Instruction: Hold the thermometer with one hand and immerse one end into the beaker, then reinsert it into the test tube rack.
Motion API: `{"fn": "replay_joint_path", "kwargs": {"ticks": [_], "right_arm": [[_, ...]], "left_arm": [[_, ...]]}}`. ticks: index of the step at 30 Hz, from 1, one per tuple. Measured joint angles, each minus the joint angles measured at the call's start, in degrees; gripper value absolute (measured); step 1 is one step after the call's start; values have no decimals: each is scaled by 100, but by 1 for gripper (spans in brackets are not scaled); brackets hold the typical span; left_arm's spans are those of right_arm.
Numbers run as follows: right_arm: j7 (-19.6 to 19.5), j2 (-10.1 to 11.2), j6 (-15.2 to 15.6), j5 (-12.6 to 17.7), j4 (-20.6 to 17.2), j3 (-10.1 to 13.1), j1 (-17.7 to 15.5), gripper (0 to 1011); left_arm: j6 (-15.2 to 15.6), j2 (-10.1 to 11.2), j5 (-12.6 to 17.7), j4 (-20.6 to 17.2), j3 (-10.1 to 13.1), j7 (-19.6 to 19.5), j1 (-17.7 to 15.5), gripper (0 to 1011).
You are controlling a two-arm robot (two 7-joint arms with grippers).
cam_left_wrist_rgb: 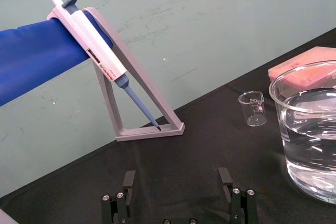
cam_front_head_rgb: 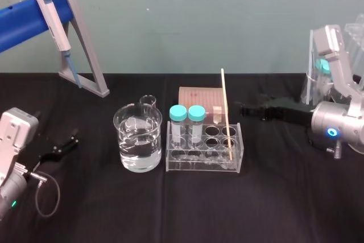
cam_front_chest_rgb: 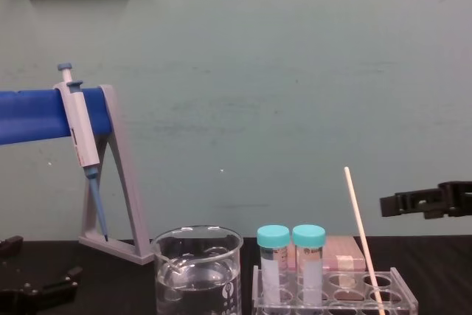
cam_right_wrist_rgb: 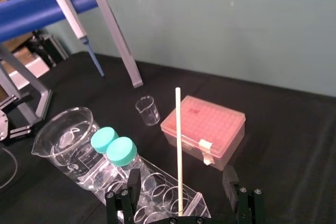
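The thermometer [cam_front_head_rgb: 227, 115] is a thin cream rod standing tilted in a right-hand hole of the clear test tube rack [cam_front_head_rgb: 236, 163]. The glass beaker [cam_front_head_rgb: 138, 140], partly filled with water, stands just left of the rack. My right gripper [cam_front_head_rgb: 245, 110] hovers open a little to the right of the rod's upper part and does not touch it. In the right wrist view the thermometer [cam_right_wrist_rgb: 178, 145] rises ahead of the gap between the spread fingers [cam_right_wrist_rgb: 133, 180]. My left gripper [cam_front_head_rgb: 62, 147] rests open on the table at the far left, with nothing between its fingers [cam_left_wrist_rgb: 128, 181].
Two teal-capped tubes [cam_front_head_rgb: 187, 115] stand in the rack's left holes. A pink tip box [cam_front_head_rgb: 200, 96] and a small beaker [cam_front_head_rgb: 148, 102] sit behind. A grey-and-blue pipette stand [cam_front_head_rgb: 85, 61] holding a pipette [cam_front_head_rgb: 54, 18] is at the back left. A clear holder [cam_front_head_rgb: 318, 78] stands at the far right.
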Motion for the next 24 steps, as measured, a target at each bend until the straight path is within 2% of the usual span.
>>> {"fn": "replay_joint_path", "kwargs": {"ticks": [1,2,7,15,24], "right_arm": [[56,-17,151,27,125,-90,156,1003],[56,-17,151,27,125,-90,156,1003],[250,-95,616,87,595,-388,725,1003],[260,-262,797,118,1024,-601,1176,1003],[300,-490,820,68,1583,-930,1622,1003]], "left_arm": [[0,0,0,0,0,0,0,1004],[0,0,0,0,0,0,0,1004],[0,0,0,0,0,0,0,1004],[0,0,0,0,0,0,0,1004],[0,0,0,0,0,0,0,1004]]}}
